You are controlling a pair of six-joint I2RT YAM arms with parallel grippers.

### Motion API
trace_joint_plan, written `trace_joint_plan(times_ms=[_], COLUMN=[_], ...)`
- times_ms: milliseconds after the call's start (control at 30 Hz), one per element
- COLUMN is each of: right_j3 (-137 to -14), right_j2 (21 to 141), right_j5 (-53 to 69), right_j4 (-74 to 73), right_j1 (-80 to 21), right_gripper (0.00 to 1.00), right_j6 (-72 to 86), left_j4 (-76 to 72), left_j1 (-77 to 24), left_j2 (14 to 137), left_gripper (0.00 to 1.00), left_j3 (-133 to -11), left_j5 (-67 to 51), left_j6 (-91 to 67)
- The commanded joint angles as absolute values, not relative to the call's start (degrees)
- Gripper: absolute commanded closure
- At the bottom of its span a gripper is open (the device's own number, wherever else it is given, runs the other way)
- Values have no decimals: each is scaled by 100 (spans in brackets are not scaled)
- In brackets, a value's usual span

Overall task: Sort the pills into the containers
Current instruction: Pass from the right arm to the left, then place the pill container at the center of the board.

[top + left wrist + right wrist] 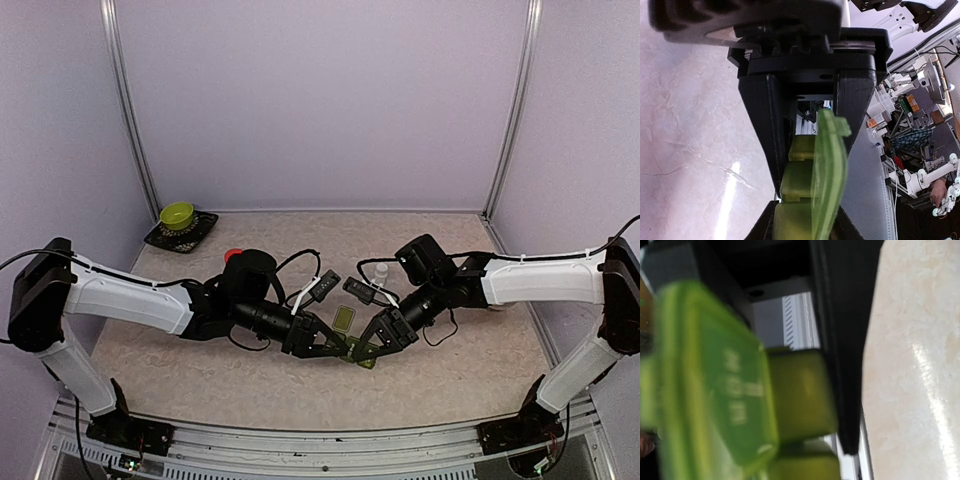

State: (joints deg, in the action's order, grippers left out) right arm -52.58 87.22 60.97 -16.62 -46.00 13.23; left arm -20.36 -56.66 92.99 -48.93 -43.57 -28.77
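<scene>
The green containers strip (363, 354) is held above the table between both grippers. One lid (345, 318) stands open. My left gripper (335, 345) is shut on the strip. In the left wrist view its black fingers (765, 150) flank the compartments (797, 180), with the open lid (830, 175) edge-on. My right gripper (377, 340) meets the strip from the right. In the blurred right wrist view a compartment (800, 390) sits against one black finger (842, 350), and the open lid (715, 380) with its pale mark hides the other finger. No pills show.
A red bottle (233, 255) stands behind the left arm. A tiny white bottle (380, 270) stands by the right arm. A green bowl (177, 214) sits on a black tray (203, 226) at the back left. Walls enclose the table.
</scene>
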Motion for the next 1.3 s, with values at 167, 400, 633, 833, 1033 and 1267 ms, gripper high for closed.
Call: trace_joint_plan(times_ms=[167, 400, 633, 833, 1033, 1267], right_j3=[-5255, -5225, -5155, -5126, -5006, -4800], right_j2=[8424, 8152, 7683, 7401, 7377, 7339], right_j5=[6094, 5792, 5117, 4501, 4359, 4357], right_j4=[-1539, -1671, -1876, -1949, -1989, -1933], right_j1=[-4344, -4039, -3449, -3369, -3349, -3322], right_gripper=[37, 0, 0, 0, 0, 0], right_j6=[1533, 1575, 1758, 1817, 1771, 1762], left_j4=[-2415, -2443, -2446, -2393, -2639, -2881], left_j1=[-5541, -5277, -4584, -4163, -4014, -3906], left_j2=[9250, 9137, 9268, 9880, 10877, 11518], left_gripper=[72, 71, 70, 71, 73, 74], left_j3=[-4801, -4597, -4572, -5019, -5453, -5975], left_j5=[-4122, -3866, -3761, -3728, -3912, -3683], left_j6=[-2976, -3123, -3309, -3294, -3453, -3813])
